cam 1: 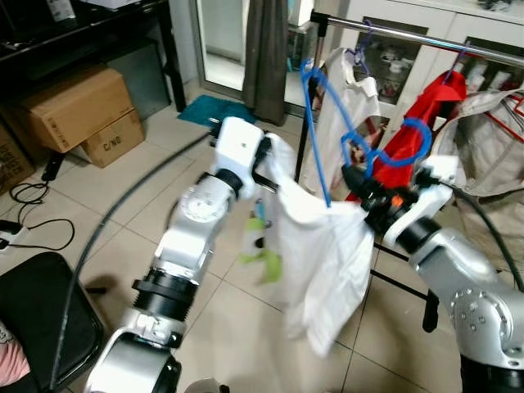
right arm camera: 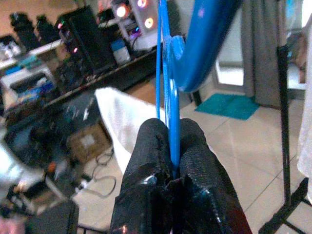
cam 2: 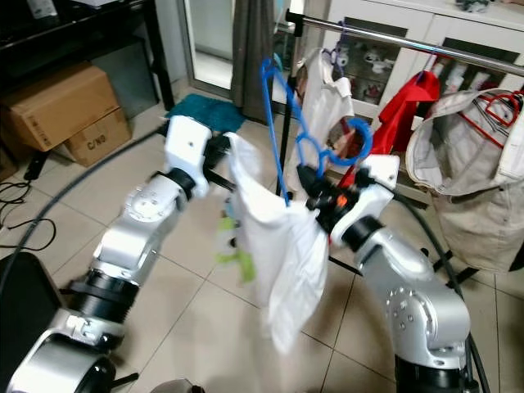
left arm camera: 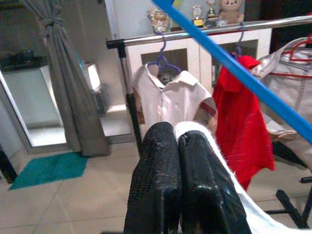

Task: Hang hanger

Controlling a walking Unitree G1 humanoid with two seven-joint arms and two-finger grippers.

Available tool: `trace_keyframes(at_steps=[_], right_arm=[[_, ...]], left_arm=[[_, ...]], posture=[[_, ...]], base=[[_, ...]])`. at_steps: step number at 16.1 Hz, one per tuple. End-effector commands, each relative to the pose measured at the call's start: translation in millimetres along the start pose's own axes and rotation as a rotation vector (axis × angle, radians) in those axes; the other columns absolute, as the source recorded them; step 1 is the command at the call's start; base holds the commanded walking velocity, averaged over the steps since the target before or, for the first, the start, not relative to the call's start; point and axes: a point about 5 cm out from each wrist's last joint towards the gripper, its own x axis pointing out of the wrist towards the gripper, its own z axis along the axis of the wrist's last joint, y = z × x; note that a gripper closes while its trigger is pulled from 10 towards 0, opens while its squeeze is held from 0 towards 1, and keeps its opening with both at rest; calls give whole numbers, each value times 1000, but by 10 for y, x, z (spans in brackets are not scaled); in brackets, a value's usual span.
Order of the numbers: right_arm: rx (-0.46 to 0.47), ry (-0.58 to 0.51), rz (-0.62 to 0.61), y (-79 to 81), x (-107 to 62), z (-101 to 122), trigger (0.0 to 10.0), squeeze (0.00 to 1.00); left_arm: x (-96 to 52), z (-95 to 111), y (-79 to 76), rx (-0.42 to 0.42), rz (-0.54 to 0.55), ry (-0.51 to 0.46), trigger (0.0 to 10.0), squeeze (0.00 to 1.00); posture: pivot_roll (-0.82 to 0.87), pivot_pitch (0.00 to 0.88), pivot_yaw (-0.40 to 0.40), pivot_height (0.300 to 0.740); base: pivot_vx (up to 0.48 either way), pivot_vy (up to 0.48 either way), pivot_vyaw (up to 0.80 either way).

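Blue plastic hanger (cam 1: pixel 344 135) is up in the air in front of the long shiny metal clothes rail (cam 1: pixel 426 37), but it is not on the rail. Its hook curls near the red shirt (cam 1: pixel 426 123) that hangs there. The right gripper (cam 1: pixel 360 187) holds the hanger low down. In the right wrist view its two black fingers (right arm camera: pixel 146 161) are pressed tight on the thin blue bar.

A white cloth shirt (cam 1: pixel 319 254) droops down from the hanger, between the two silver arms. The left gripper (left arm camera: pixel 178 141) holds the top edge of this shirt, out to the robot's left. In the left wrist view its two black fingers (left arm camera: pixel 156 175) are pressed close together, with the white cloth pinched at their side.

A white shirt with a collar (cam 1: pixel 354 94) hangs on the rail on a purple hanger (left arm camera: pixel 163 61). A pale grey cloth bag is further along, past the red shirt. Brown cardboard boxes (cam 1: pixel 78 110) sit on the tiled floor (cam 1: pixel 115 213) on the robot's left. A teal mat (cam 1: pixel 214 110) lies by the grey curtain (cam 1: pixel 266 57).
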Motion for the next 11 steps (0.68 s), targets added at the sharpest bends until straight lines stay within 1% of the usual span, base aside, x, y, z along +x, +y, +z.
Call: trace_keyframes(at_steps=[1, 3, 4, 5, 6, 7, 9, 11], right_arm=[[10, -61, -63, -69, 12, 98, 0, 0], [25, -105, -115, -117, 33, 168, 0, 0], [16, -118, -161, -169, 26, 191, 0, 0], [-7, -112, -182, -191, 23, 195, 0, 0], [-62, -98, -227, -229, 14, 213, 0, 0], [-68, -99, -237, -236, 13, 220, 0, 0], [-87, -148, -301, -283, 7, 320, 0, 0], [-91, -168, -308, -282, 4, 381, 0, 0]], left_arm=[[-4, 23, -100, 11, -44, -2, 0, 0], [-39, 26, -205, 24, -81, 0, 0, 0], [-56, 34, -239, 31, -89, -5, 0, 0], [-71, 35, -232, 39, -84, -4, 0, 0], [-126, 28, -158, 46, -61, 0, 0, 0], [-142, 23, -137, 48, -55, 3, 0, 0], [-229, -90, -61, 101, -53, 52, 0, 0], [-279, -143, -19, 100, -40, 74, 0, 0]], posture=[[-20, 0, 24, 740], [-16, 0, 17, 740], [-14, 0, 11, 740], [-14, 0, 11, 740], [-15, 0, 5, 740], [-15, 0, 6, 740], [-17, 0, 11, 740], [-21, 0, 15, 740]], base=[[0, 0, 0], [0, 0, 0], [0, 0, 0], [0, 0, 0], [0, 0, 0], [0, 0, 0], [0, 0, 0], [0, 0, 0]])
